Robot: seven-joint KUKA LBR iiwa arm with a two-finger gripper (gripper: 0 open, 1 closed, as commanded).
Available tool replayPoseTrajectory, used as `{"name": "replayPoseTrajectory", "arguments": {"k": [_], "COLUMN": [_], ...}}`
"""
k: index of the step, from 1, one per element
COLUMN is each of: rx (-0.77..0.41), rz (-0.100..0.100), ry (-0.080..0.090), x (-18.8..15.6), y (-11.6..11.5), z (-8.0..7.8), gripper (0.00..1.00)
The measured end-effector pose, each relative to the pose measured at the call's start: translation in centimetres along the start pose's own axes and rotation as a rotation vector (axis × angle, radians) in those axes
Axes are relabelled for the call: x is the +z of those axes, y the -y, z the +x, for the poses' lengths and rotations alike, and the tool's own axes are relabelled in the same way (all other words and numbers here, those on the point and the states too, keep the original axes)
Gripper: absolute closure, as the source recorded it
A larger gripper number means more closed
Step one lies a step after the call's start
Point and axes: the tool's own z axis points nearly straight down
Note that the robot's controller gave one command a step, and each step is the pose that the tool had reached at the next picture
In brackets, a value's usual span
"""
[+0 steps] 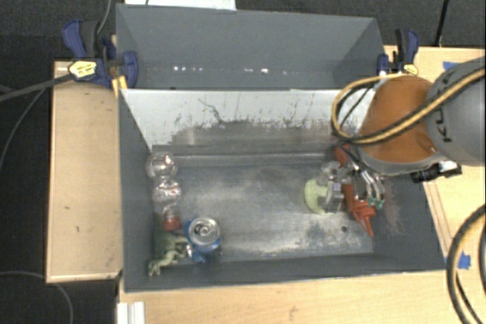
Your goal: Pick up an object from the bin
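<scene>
Your claw [343,193] sits low over the floor of the grey bin [250,243], on its right side, touching a pale green rounded object [314,196] at its left. You cannot tell whether the claw is apart or together. The arm's orange wrist cover [395,125] leans in from the right, above the claw. A clear bottle [165,190], a blue can [203,232] and a green toy figure [167,254] lie close together, at the bin's left.

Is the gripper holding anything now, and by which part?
It cannot be told: the gripper is down beside a pale green round thing at the right of the bin.
</scene>
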Motion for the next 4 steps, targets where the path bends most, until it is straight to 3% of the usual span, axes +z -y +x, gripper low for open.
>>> {"name": "replayPoseTrajectory", "arguments": {"k": [2, 3, 4], "rx": [0.000, 0.000, 0.001], "rz": [0.000, 0.000, 0.000], "ry": [-0.003, -0.011, -0.006], "x": [-0.8, -2.7, -4.3], "y": [0.0, 0.0, 0.0], "z": [0.1, 0.3, 0.2], "gripper": [1.00, 1.00, 1.00]}}
